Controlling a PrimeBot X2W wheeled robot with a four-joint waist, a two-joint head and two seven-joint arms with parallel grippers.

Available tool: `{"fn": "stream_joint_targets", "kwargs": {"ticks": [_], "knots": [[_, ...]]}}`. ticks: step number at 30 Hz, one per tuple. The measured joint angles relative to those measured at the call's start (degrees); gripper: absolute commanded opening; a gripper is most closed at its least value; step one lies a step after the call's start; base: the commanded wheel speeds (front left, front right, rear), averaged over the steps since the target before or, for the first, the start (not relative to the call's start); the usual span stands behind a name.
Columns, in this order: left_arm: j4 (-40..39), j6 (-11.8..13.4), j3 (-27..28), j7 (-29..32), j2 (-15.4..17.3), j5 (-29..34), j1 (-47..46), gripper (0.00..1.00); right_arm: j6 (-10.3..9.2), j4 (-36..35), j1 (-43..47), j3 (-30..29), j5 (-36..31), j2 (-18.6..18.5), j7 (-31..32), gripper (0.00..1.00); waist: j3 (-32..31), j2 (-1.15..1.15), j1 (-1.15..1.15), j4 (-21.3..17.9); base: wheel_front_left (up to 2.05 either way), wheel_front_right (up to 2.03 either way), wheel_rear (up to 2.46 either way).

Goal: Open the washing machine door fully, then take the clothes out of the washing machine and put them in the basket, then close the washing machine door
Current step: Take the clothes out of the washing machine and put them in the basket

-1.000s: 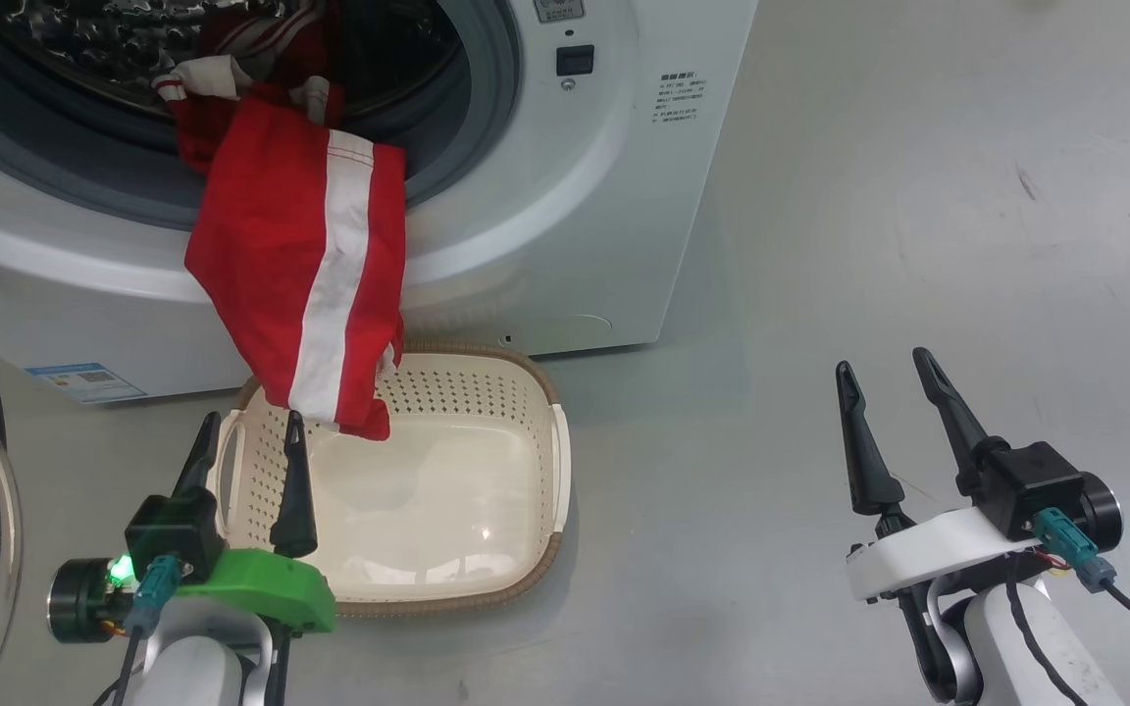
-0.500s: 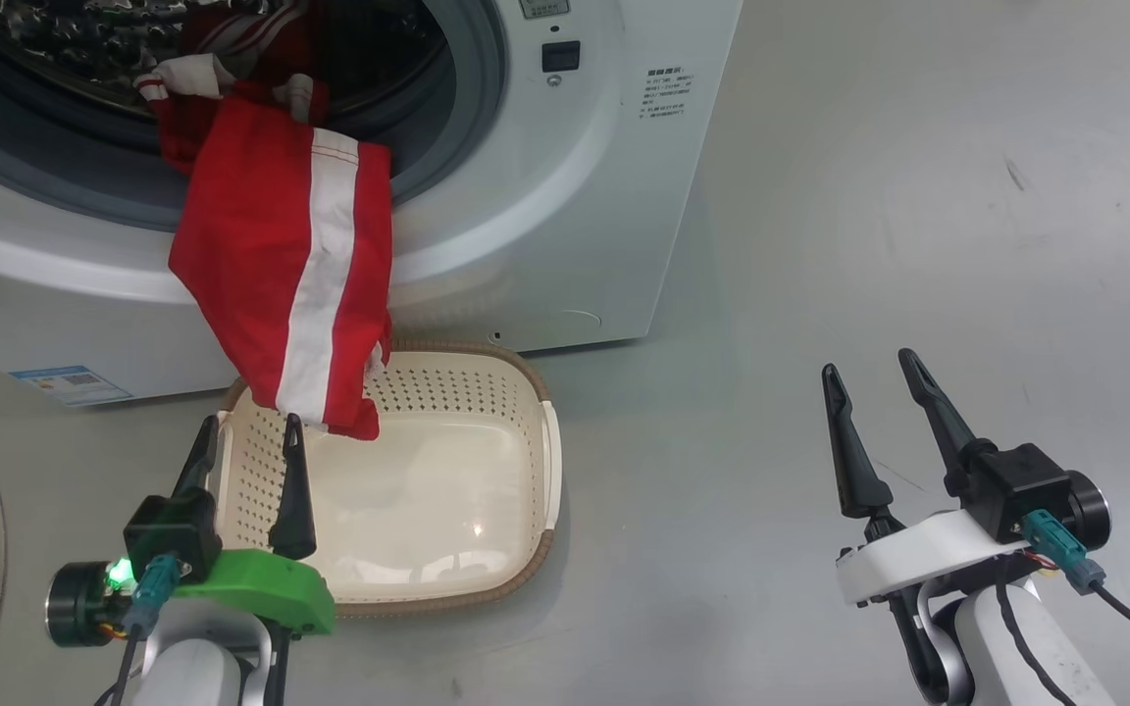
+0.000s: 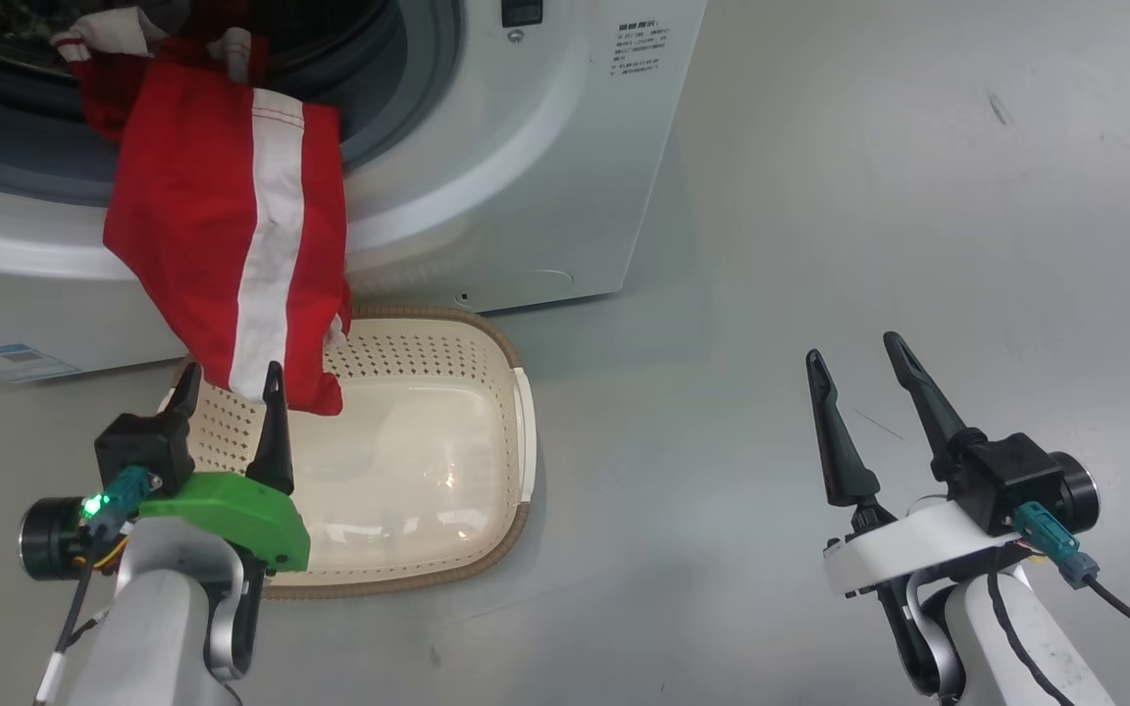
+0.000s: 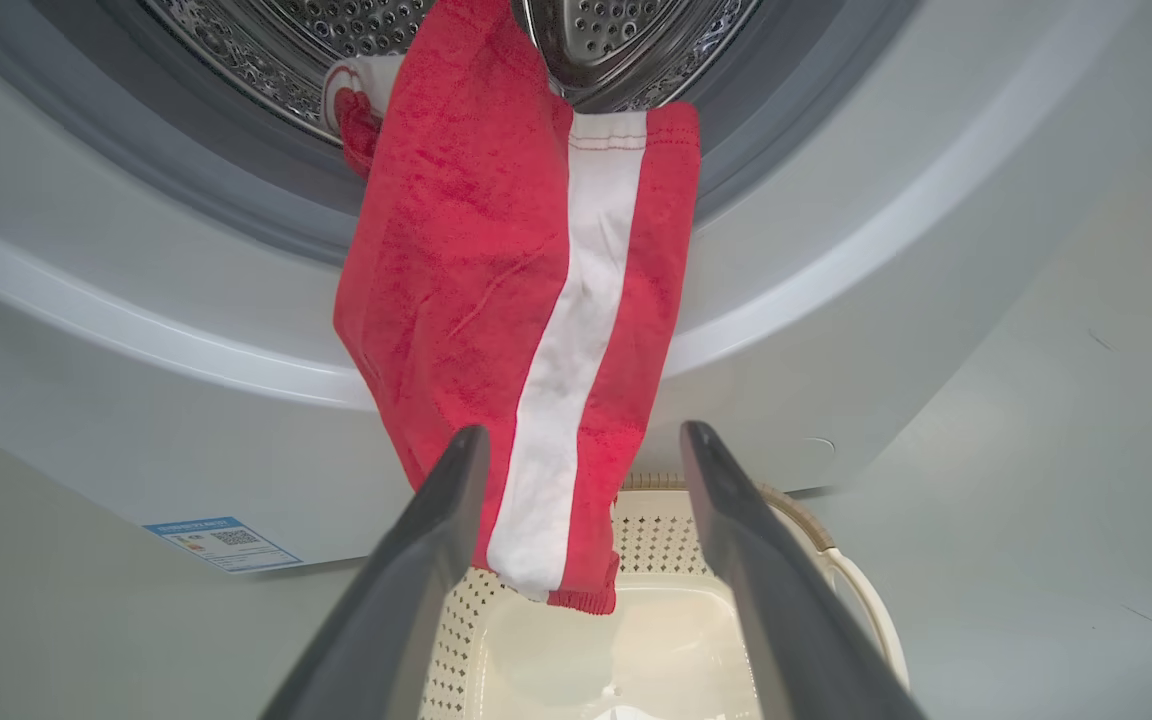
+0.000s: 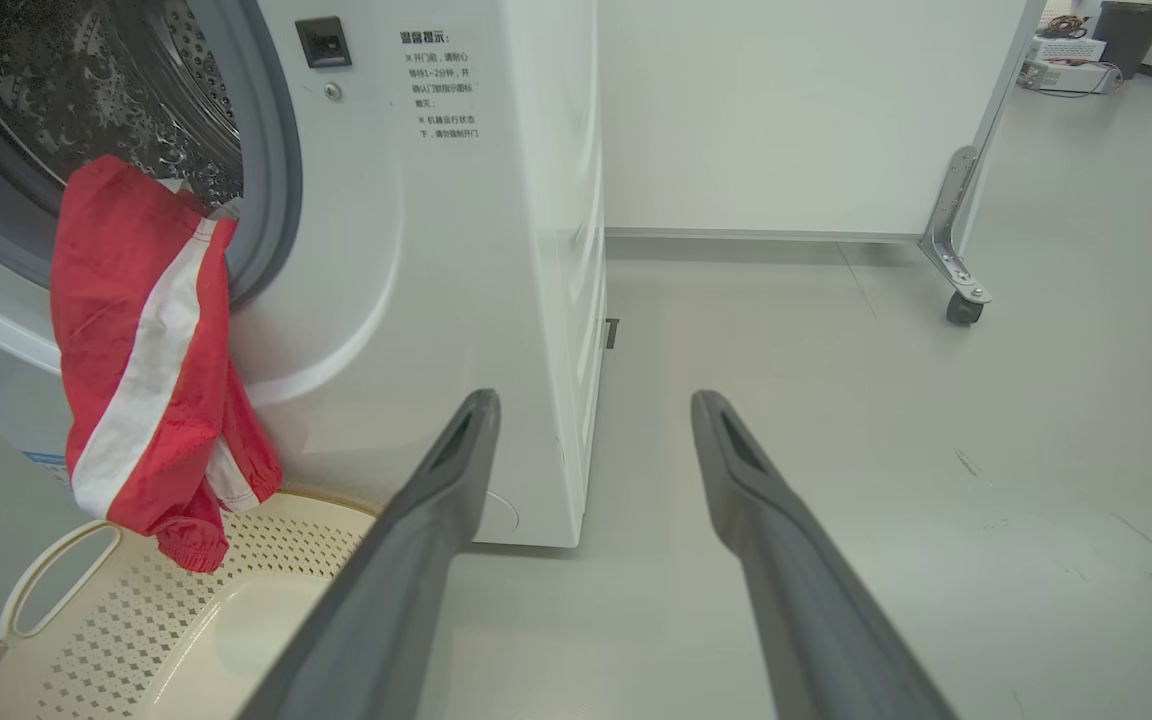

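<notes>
The head's view has shifted and the left gripper has edged down, jaws spread and empty near the hem of the red striped clothes, which drape from the washing machine over the basket, ready to drop in, while the right gripper idles agape.

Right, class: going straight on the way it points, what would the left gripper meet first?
Probably the clothes, framed between the open fingers of the left gripper; the washing machine lies behind. Depth is unclear.
</notes>
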Motion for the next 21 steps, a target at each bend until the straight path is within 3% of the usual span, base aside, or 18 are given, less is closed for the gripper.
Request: {"fn": "stream_joint_targets", "kwargs": {"ticks": [8,21], "knots": [[4.5,-0.5,1.0,6.5,1.0,-2.2,-7.2,1.00,0.82,-0.5,-2.2,1.4,-0.3,0.4,0.0,1.00,3.4,0.00,0.00,-1.5,0.00,0.00,0.00],[11.1,-0.4,3.9,13.6,6.4,-2.6,-19.0,1.00,1.49,-0.5,-4.9,2.8,0.0,1.2,0.0,1.00,8.2,0.00,0.00,-5.1,0.00,0.00,0.00]]}}
